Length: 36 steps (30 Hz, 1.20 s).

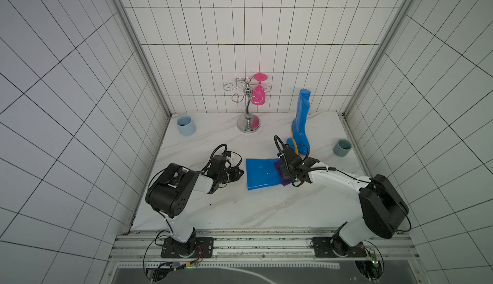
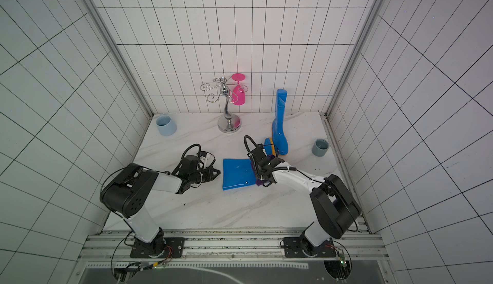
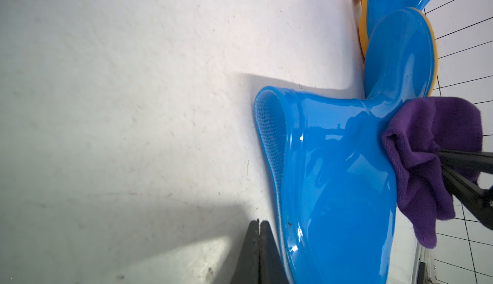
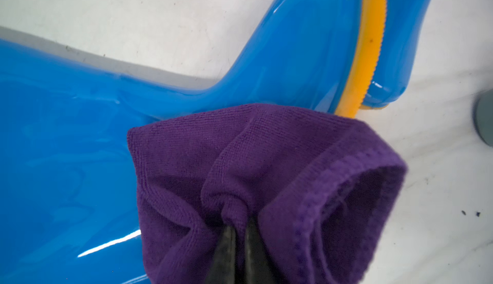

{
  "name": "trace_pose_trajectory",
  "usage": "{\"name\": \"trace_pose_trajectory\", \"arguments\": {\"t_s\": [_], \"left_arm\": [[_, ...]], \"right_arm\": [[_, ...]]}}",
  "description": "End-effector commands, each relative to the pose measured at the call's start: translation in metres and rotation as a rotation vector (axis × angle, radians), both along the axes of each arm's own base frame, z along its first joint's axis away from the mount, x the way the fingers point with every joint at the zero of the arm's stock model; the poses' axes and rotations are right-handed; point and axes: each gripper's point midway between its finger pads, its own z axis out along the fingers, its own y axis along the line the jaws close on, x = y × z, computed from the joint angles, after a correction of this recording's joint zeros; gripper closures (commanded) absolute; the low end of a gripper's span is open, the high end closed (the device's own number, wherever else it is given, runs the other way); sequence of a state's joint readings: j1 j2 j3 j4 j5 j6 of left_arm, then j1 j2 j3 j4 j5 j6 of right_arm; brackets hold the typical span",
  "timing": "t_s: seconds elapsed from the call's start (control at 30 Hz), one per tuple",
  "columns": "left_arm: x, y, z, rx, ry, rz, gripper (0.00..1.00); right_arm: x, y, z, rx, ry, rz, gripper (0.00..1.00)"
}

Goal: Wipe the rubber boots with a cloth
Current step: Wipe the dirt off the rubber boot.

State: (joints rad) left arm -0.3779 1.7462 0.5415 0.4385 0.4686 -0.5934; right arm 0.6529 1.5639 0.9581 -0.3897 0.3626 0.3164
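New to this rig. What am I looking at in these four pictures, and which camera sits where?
Two small robot arms stand at the front edge of a white marbled table, each ending in a two-finger gripper. Two pictures come from a twin camera overhead and show nearly the same scene. The other two come from cameras on the arms' wrists, looking along the fingers.

On the table are a blue boot lying on its side, a second boot standing behind it, a light blue cup, a grey cup, and a metal rack with a pink glass hanging upside down.

The right gripper is shut on a purple cloth that rests against the lying boot near its ankle. The left gripper is shut and empty, close beside that boot's open end.
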Motion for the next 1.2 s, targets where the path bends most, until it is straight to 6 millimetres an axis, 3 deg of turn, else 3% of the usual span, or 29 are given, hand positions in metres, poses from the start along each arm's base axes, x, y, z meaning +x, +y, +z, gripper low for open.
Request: {"name": "trace_pose_trajectory", "arguments": {"t_s": [0.0, 0.1, 0.2, 0.43, 0.63, 1.17], "left_arm": [[-0.061, 0.028, -0.070, 0.164, 0.292, 0.005, 1.00], [-0.060, 0.027, -0.070, 0.163, 0.299, 0.002, 1.00], [-0.063, 0.021, -0.069, 0.142, 0.315, -0.024, 0.90], [-0.071, -0.003, -0.064, 0.078, 0.320, -0.038, 0.78], [-0.072, 0.000, -0.064, 0.105, 0.327, -0.010, 0.71], [-0.100, -0.002, -0.069, 0.196, 0.371, -0.033, 0.69]], "right_arm": [[0.035, 0.009, 0.039, 0.011, -0.098, 0.006, 1.00], [0.040, 0.010, 0.043, 0.016, -0.103, 0.011, 1.00], [0.039, 0.010, 0.040, 0.019, -0.096, 0.014, 1.00], [0.036, 0.005, 0.037, 0.032, -0.093, 0.005, 1.00], [0.037, 0.004, 0.045, 0.046, -0.111, 0.004, 1.00], [0.032, 0.001, 0.056, 0.069, -0.129, 0.000, 1.00]]}}
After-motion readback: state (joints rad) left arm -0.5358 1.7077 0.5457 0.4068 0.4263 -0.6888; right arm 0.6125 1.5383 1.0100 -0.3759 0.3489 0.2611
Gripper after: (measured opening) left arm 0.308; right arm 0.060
